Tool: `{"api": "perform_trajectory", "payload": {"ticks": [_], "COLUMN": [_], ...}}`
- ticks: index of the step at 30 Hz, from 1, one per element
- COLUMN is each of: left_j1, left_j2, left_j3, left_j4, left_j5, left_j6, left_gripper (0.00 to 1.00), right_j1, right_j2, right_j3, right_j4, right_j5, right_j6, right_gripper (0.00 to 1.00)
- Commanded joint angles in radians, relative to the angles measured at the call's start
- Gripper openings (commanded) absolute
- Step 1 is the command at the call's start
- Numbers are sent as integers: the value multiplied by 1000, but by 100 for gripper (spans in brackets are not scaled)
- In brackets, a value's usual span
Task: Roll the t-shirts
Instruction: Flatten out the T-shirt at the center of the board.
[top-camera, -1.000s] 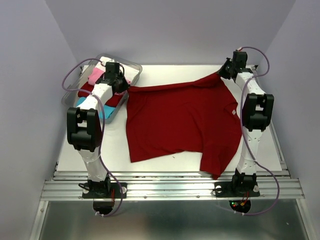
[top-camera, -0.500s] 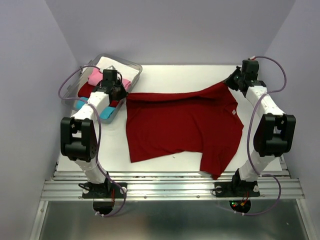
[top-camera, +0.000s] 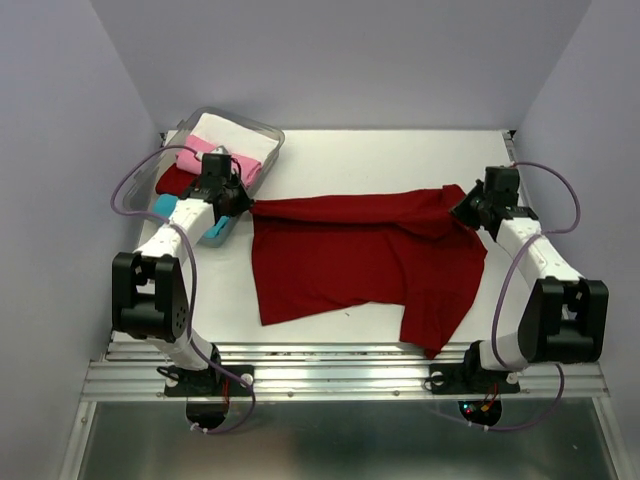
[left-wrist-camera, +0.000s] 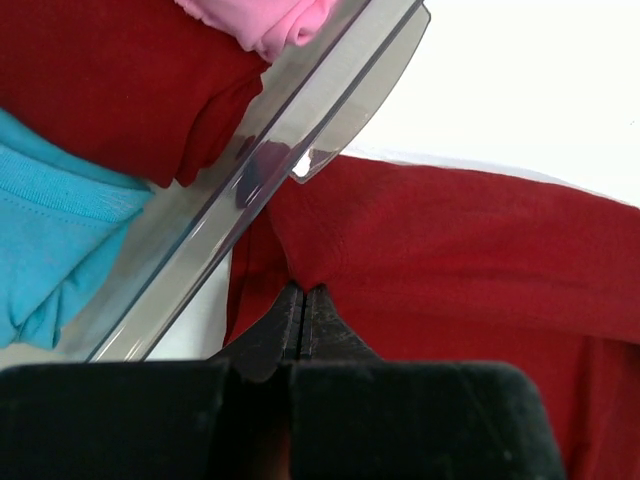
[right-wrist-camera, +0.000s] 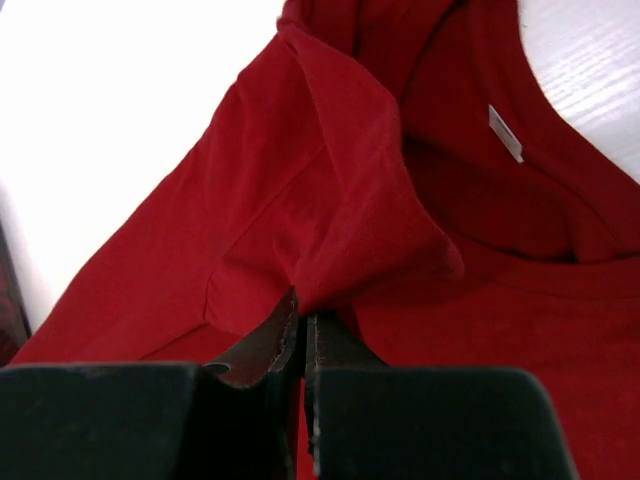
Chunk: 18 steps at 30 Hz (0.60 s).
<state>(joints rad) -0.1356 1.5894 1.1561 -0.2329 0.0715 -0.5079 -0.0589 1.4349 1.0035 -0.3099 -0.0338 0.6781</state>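
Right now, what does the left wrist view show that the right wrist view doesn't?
Left wrist only: the clear bin, holding a cyan shirt, a pink shirt and a folded dark red shirt. Right wrist only: the white neck label. Both: the large dark red t-shirt, its edge pinched by the left gripper in one, the right gripper in the other.

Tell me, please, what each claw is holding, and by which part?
Both hold the large dark red t-shirt by its far edge: the left claw pinches the corner beside the clear bin, the right claw a fold near the collar.
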Motion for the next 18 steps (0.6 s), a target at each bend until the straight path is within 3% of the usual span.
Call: {"api": "perform_trajectory", "payload": {"ticks": [1,11,18], "left_j1": [4,-21,-45], "left_j2": [-82,-154,-213], "left_j3": [-62,-188,-222], "left_j4": [7,21,18], "left_j5": [-1,1,17], "left_j6": [16,-4,-23], "left_gripper": [0,0,0], "right_j1": [-4,-4,-4], "right_j2": [-109,-206,-166], "right_j3": [-69,-206,-148], "right_j4": [15,-8,-11], "right_j5": [71,100,130], "right_j6": [15,23,5], "right_gripper": [1,1,1]}}
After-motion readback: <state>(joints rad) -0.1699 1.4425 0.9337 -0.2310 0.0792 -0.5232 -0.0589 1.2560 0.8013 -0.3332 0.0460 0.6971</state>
